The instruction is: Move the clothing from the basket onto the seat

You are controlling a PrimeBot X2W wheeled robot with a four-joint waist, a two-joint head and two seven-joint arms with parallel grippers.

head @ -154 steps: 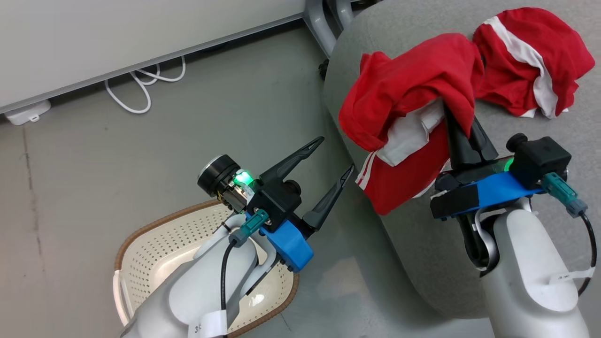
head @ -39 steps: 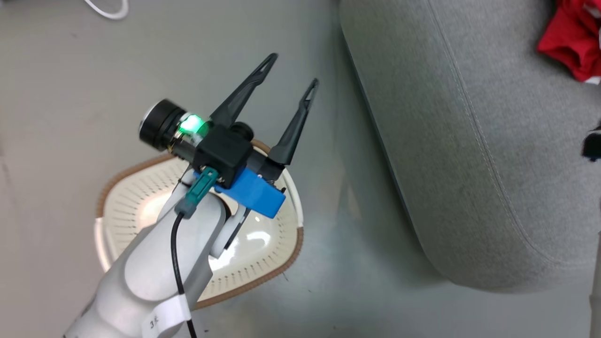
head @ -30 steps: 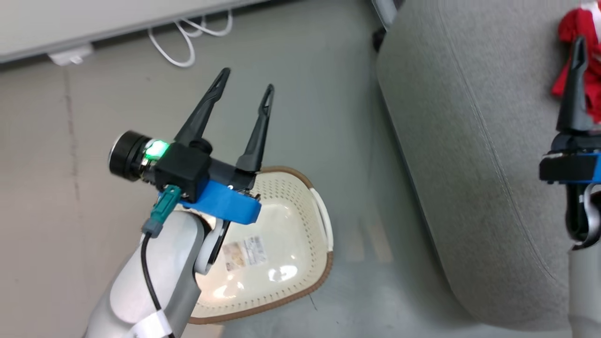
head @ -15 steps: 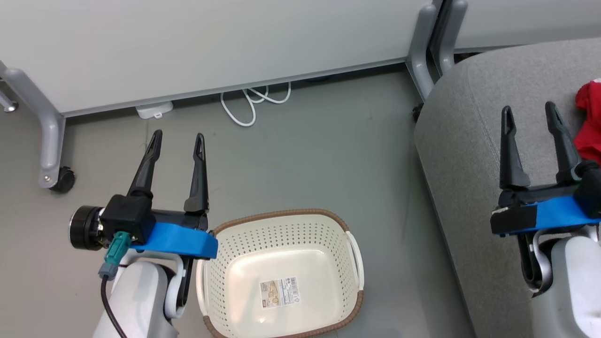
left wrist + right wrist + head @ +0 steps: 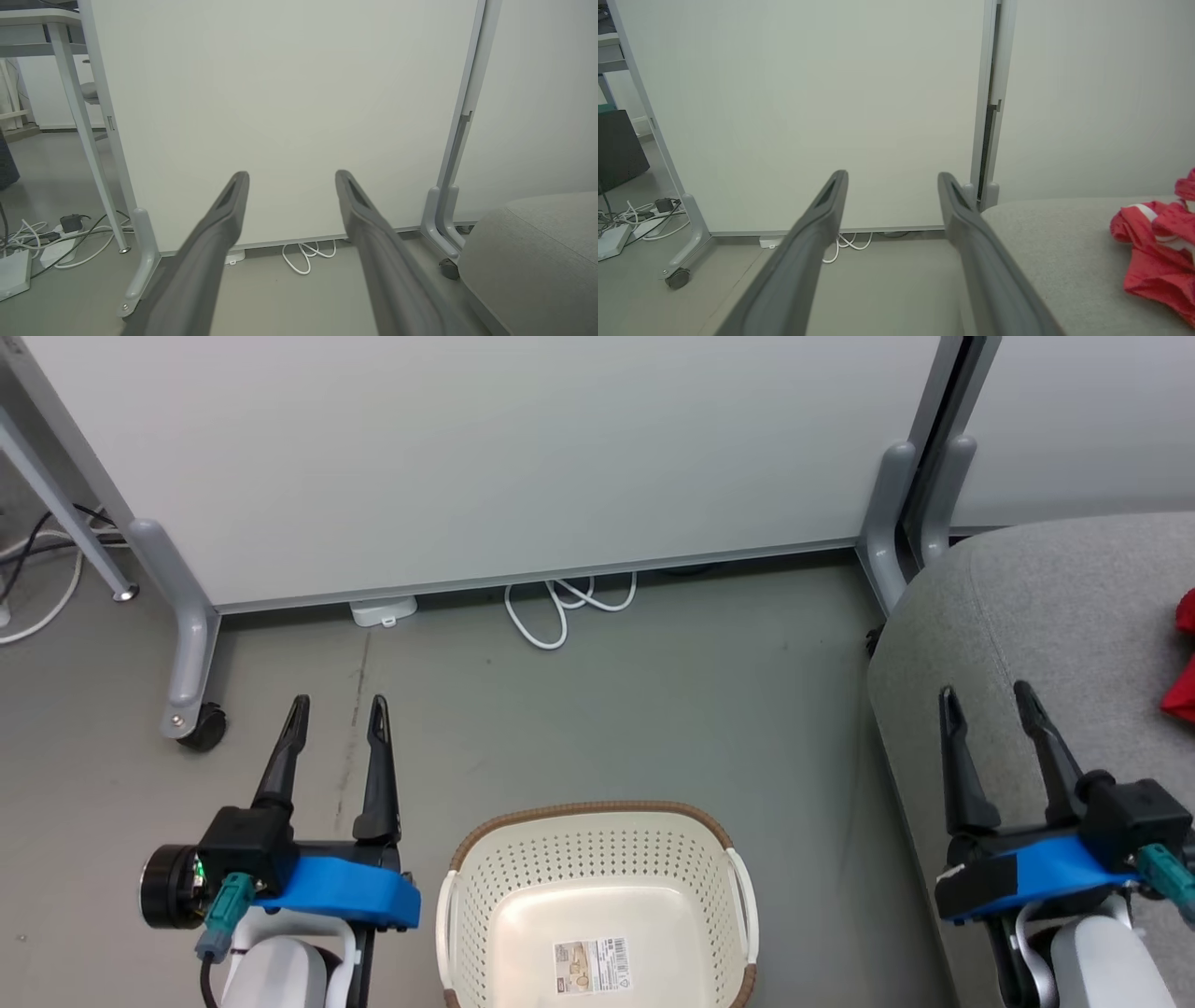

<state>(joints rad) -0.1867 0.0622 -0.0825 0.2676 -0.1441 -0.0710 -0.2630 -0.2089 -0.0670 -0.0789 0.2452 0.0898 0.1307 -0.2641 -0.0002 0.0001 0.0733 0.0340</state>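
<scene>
The cream-white basket (image 5: 597, 859) with its brown rim stands on the floor at the bottom middle of the head view, holding only a label on its bottom. Red clothing (image 5: 1182, 672) lies on the grey seat (image 5: 1046, 607) at the right edge; the right wrist view shows this clothing (image 5: 1157, 242) resting on the seat (image 5: 1064, 252). My left gripper (image 5: 338, 707) hangs open to the left of the basket, fingers empty. My right gripper (image 5: 985, 695) is open over the seat's left edge, holding nothing. The left wrist view shows the left gripper (image 5: 290, 176) open and the seat (image 5: 532, 252).
A white partition panel (image 5: 485, 457) on grey wheeled legs (image 5: 191, 709) stands behind the basket. A coiled white cable (image 5: 560, 607) and a small adapter (image 5: 383, 611) lie at its base. More cables (image 5: 51, 238) lie on the floor at the far left.
The camera has swung to face the partition. The right gripper has let go of the red garment, which now lies on the seat, and both open grippers have drawn back to either side of the basket.
</scene>
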